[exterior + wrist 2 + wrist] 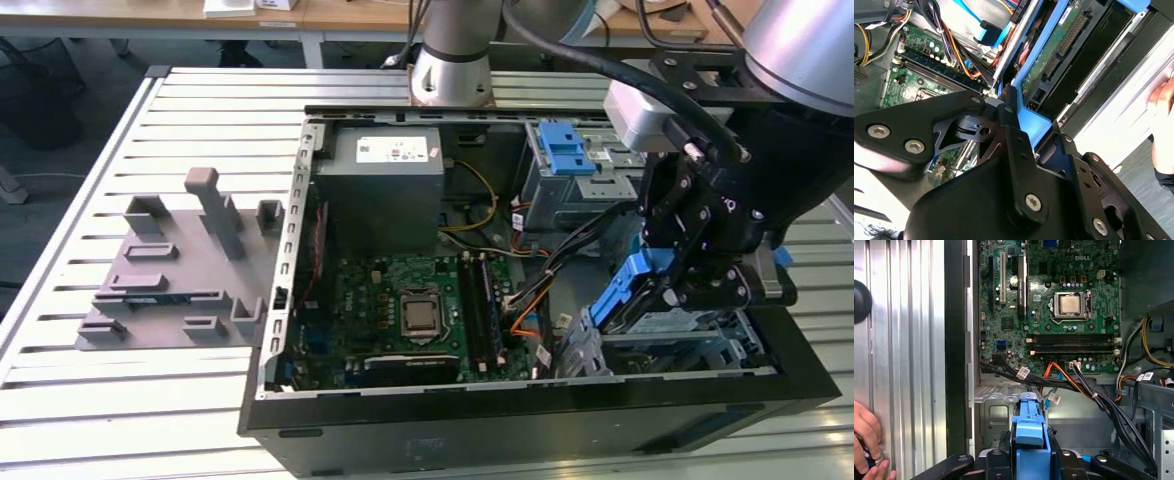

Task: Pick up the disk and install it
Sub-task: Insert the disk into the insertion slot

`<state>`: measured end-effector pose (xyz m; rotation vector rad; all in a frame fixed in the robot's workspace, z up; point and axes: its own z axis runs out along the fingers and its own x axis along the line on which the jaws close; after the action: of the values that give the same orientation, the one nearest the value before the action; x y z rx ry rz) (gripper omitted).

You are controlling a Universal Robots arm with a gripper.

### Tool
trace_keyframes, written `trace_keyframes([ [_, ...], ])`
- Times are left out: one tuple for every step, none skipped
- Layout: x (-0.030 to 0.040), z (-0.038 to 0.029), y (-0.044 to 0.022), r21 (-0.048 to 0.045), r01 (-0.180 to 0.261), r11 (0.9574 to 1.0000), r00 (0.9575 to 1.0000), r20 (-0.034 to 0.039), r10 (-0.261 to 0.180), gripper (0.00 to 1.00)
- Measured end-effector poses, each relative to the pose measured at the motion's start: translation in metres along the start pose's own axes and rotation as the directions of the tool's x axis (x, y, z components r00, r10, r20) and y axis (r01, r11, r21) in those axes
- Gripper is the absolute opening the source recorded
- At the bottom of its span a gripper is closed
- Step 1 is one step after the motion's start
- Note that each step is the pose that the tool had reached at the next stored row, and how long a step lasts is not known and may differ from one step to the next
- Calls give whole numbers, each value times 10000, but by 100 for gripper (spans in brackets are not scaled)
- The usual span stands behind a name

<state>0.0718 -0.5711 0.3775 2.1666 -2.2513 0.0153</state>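
- one disk (638, 300), blue-framed, hangs just above the open bay (687, 348) at the computer case's (534, 420) near corner, on the exterior view's right; it is not yet seated.
- it stands steeply tilted, almost on edge, with its long axis slanting down into the bay, probably to line up with the rails.
- the gripper (678, 298) is clamped on the disk's frame edges, which leaves the lower end free to enter.
- cables (1079, 385) crowd the bay's inner side, next to the motherboard (414, 310).
- a person's hand (866, 437) rests on the slatted table (200, 100), outside the case wall.
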Motion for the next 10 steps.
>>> trace_keyframes([
  [0,0,0,0,0,10000,10000,0,0,36],
  [0,1,0,0,0,10000,10000,0,0,36],
  [0,1,0,0,0,10000,10000,0,0,36],
  [1,0,0,2,0,10000,10000,-9,0,36],
  [1,0,0,0,0,10000,10000,-6,0,37],
  [0,3,0,0,-1,10000,10000,-1,1,37],
  [0,8,0,0,0,10000,10000,1,0,43],
  [0,13,0,0,0,10000,10000,4,0,43],
  [0,16,0,0,0,10000,10000,0,0,50],
  [0,19,0,0,0,10000,10000,0,0,50],
])
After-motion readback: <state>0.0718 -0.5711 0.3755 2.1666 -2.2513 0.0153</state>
